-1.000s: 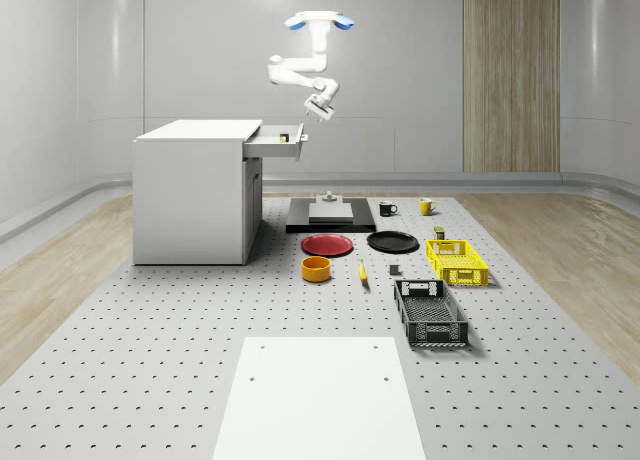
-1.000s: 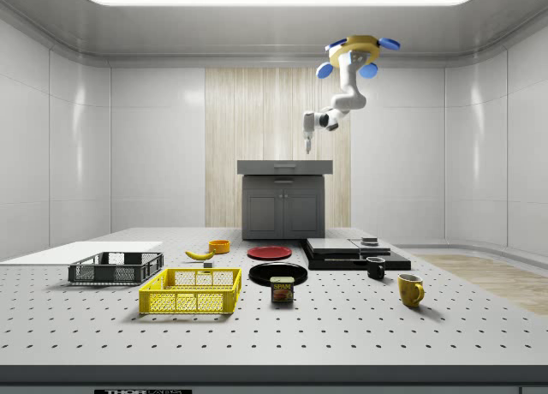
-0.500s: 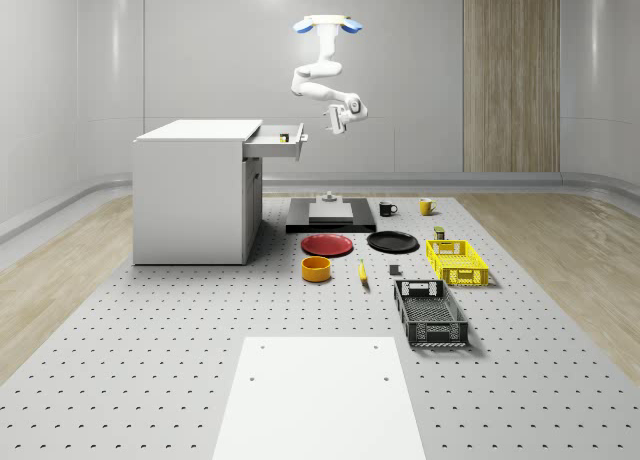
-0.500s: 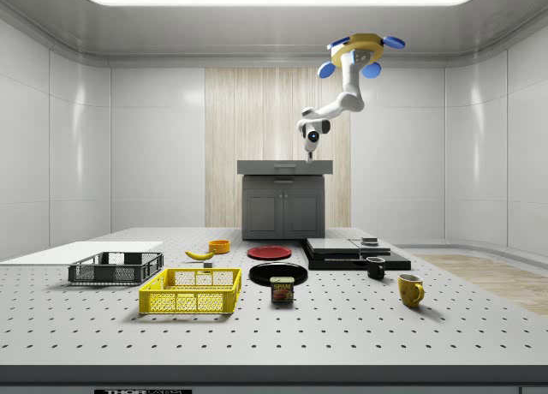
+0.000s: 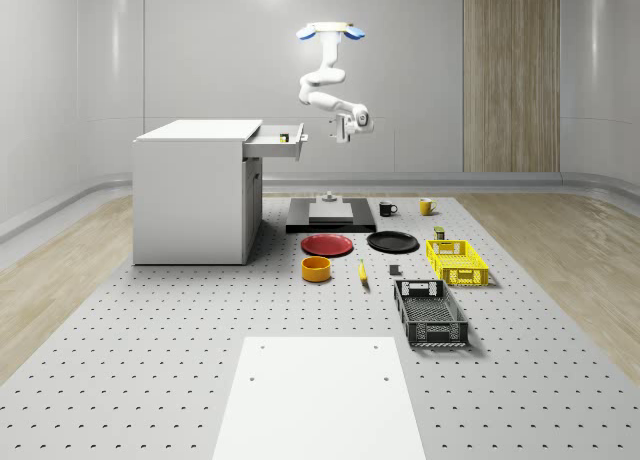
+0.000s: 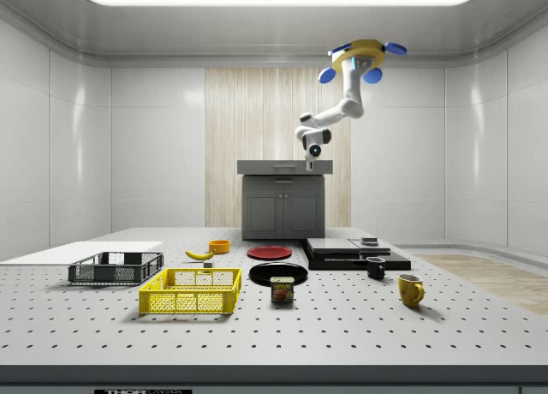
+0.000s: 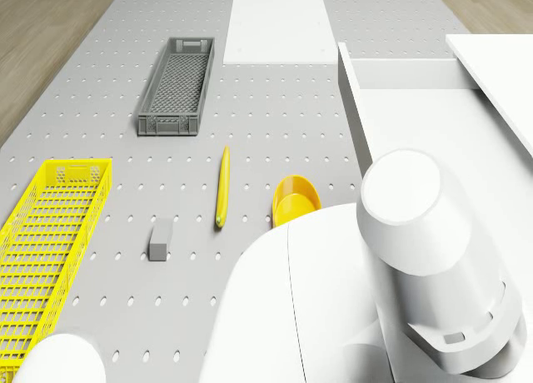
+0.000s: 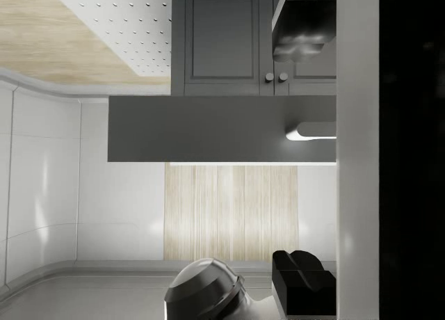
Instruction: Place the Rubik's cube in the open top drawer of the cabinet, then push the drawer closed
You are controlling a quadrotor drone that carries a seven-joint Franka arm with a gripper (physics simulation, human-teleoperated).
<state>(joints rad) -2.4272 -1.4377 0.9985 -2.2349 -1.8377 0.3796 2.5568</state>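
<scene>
Two dark fingers (image 8: 303, 35) stand well apart in the wrist view with nothing between them, so the end effector (image 5: 343, 136) is released. In the whole-scene view it hangs at 3 o'clock of the open top drawer (image 5: 279, 142), near the drawer's front but apart from it. The drone (image 5: 328, 30) hovers high above, at about 1 o'clock of that drawer, with the arm (image 5: 320, 83) bending down from it in an S.

The cube (image 5: 285, 135) (a small yellow speck from here) lies inside the drawer, close to the front wall. The drawer sticks out of the white cabinet (image 5: 195, 195) toward 3 o'clock. In the side view the end effector hangs just above the drawer's front edge, at 12 o'clock of the cabinet doors.

On the tabletop (image 5: 150, 350), at 4 o'clock of the cabinet, lie a red plate (image 5: 327, 244) and an orange bowl (image 5: 316, 269). A banana (image 5: 362, 271) lies just beside the bowl at its 3 o'clock. Farther toward 3 o'clock stands a yellow crate (image 5: 456, 262), with a grey crate (image 5: 430, 312) at its 7 o'clock.
</scene>
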